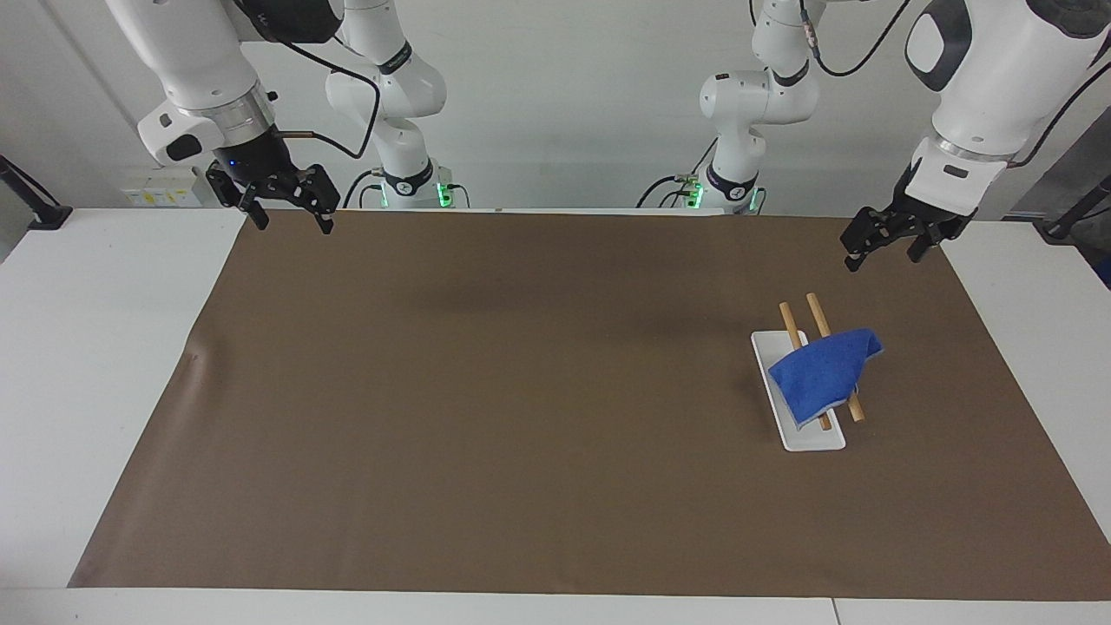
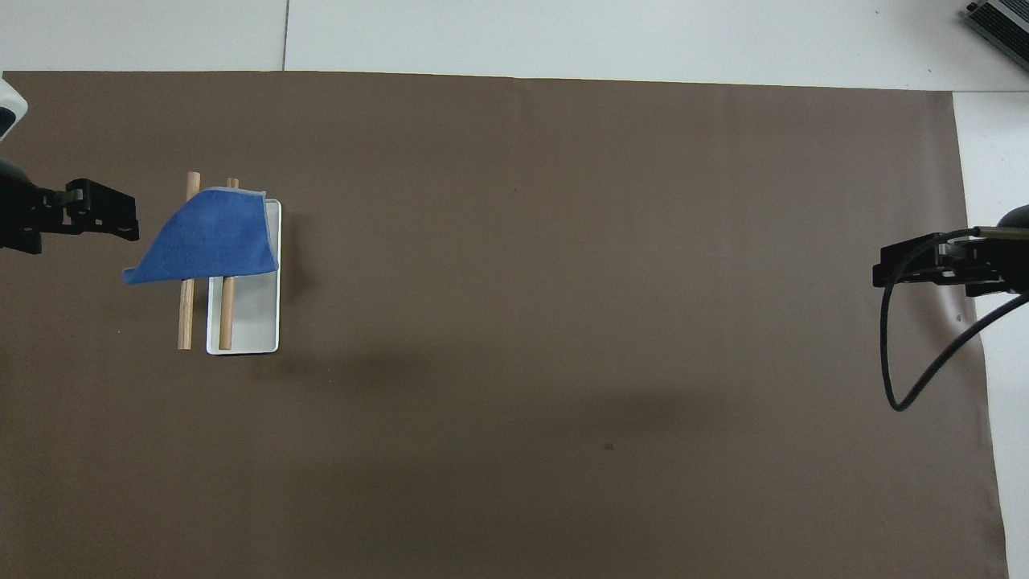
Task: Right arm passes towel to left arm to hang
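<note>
The blue towel (image 1: 823, 371) hangs draped over two wooden rods (image 1: 791, 322) of a small rack with a white base (image 1: 816, 439), toward the left arm's end of the table. It also shows in the overhead view (image 2: 211, 237). My left gripper (image 1: 882, 253) is open and empty, raised over the brown mat beside the rack and apart from the towel; it also shows in the overhead view (image 2: 129, 223). My right gripper (image 1: 294, 222) is open and empty, raised over the mat's corner at the right arm's end; it also shows in the overhead view (image 2: 881, 273).
A brown mat (image 1: 521, 434) covers most of the white table (image 1: 95, 347). A black cable (image 2: 908, 378) loops down from the right wrist. The rack's white base (image 2: 249, 326) and rods (image 2: 186, 318) stand on the mat.
</note>
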Controlling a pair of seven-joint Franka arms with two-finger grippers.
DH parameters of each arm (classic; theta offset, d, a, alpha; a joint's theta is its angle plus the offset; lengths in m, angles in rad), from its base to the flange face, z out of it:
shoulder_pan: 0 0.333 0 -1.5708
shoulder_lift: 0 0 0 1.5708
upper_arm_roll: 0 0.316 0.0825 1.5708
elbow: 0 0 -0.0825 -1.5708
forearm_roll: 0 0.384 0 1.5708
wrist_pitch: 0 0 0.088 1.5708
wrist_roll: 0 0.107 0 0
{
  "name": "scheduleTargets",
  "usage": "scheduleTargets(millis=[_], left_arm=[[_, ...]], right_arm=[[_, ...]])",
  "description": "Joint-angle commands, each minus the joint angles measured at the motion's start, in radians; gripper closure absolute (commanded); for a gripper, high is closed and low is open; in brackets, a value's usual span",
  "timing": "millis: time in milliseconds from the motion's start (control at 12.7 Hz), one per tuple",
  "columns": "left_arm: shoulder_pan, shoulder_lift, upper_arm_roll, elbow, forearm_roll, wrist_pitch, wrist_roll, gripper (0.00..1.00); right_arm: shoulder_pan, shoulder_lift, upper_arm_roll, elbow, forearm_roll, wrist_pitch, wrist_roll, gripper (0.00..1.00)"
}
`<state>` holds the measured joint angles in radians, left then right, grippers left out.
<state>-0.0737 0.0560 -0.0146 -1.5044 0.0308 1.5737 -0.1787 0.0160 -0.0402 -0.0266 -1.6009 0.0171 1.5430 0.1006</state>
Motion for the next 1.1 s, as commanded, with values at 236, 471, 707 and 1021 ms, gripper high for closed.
scheduleTargets(millis=[236,471,707,1021], left_arm=[[-0.034,-0.016,0.01,0.061,-0.008,-0.121,-0.007,0.0],[-0.029,-0.077,0.01,-0.021,-0.011,-0.097,0.001,0.0],[-0.029,-0.14,0.01,-0.167,-0.011,0.026,-0.005,0.0],[-0.028,-0.147,0.01,-0.192,-0.012,0.051,-0.001,0.0]], right_arm=[[-0.01,0.0,0.007,0.007,-0.026,-0.017,-0.053,0.0],[-0.01,-0.001,0.007,0.007,-0.026,-0.018,-0.052,0.0],[-0.01,0.0,0.005,0.007,-0.028,-0.018,-0.052,0.0],[-0.01,-0.001,0.005,0.007,-0.029,-0.018,-0.052,0.0]])
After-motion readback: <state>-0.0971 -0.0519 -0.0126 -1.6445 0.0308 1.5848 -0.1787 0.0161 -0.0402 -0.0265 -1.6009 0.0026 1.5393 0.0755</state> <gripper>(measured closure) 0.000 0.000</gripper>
